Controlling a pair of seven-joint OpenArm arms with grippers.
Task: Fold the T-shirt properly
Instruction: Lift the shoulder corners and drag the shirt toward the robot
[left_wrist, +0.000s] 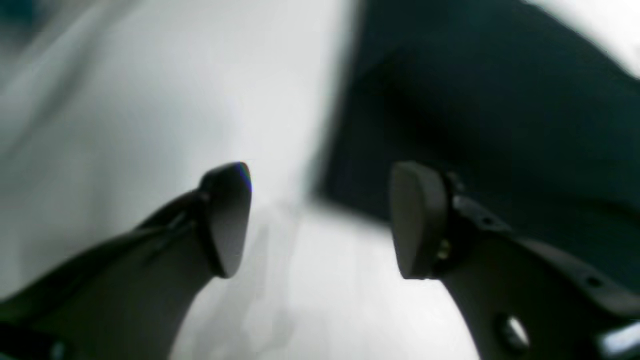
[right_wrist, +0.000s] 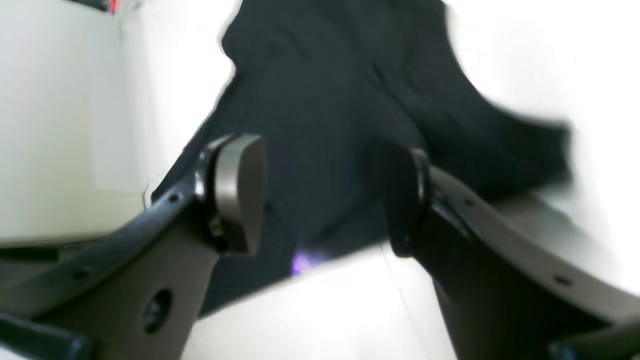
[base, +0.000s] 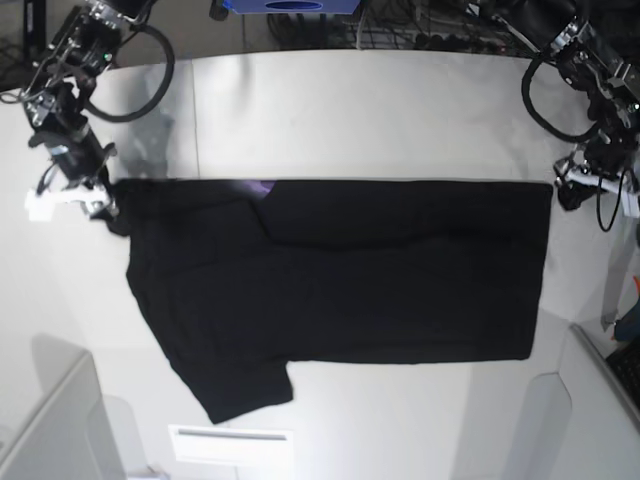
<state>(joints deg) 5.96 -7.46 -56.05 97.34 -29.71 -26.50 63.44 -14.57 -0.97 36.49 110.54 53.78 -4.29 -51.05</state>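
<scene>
- My left hand (left_wrist: 320, 220): fingers spread wide, nothing between them; it sits over the white bench (left_wrist: 150, 100) just beside the shirt's corner.
- My right hand (right_wrist: 320, 195): fingers equally wide apart, holding nothing, above dark cloth.
- T-shirt (base: 380, 270): black, lying flat across the bench (base: 350, 110), one sleeve pointing toward the near edge, purple showing at the far fold.

A pale grey worktop (base: 380, 100) fills the overhead view, glossy with soft reflections near its far edge. One black T-shirt (base: 380, 275) lies flat and spread across its middle, plain side up, its straight hem toward the view's right. One short sleeve (base: 245, 385) angles toward the near edge. A purple sliver (base: 260, 186) shows at the shirt's far edge.
</scene>
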